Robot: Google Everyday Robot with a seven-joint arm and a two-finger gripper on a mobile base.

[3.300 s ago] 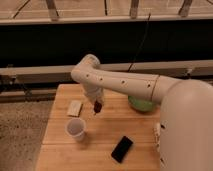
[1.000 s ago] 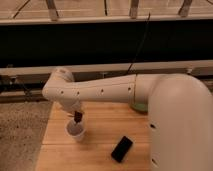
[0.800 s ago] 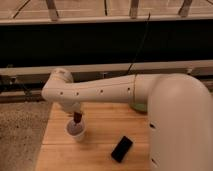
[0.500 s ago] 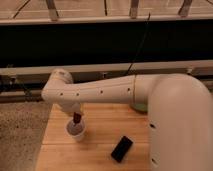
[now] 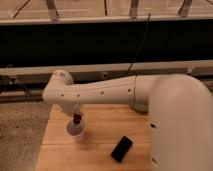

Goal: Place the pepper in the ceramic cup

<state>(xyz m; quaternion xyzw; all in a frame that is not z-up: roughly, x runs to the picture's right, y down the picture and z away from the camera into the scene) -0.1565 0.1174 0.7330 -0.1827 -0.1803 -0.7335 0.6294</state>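
Note:
The white ceramic cup (image 5: 76, 133) stands on the left part of the wooden table (image 5: 100, 159). The dark red pepper (image 5: 77, 119) hangs upright at the cup's mouth, its lower end at or just inside the rim. My gripper (image 5: 77, 116) is directly above the cup, under the white arm, and is opening at the pepper's upper end. The arm reaches in from the right and hides the table behind it.
A black phone (image 5: 121, 148) lies on the table to the right of the cup. A sliver of the green bowl (image 5: 141, 106) shows under the arm at the back right. The table's left edge borders a speckled floor (image 5: 20, 135).
Since 3.3 s ago the arm has swung left and down, carrying the pepper from mid-table to the cup's mouth. In the last second it has barely moved.

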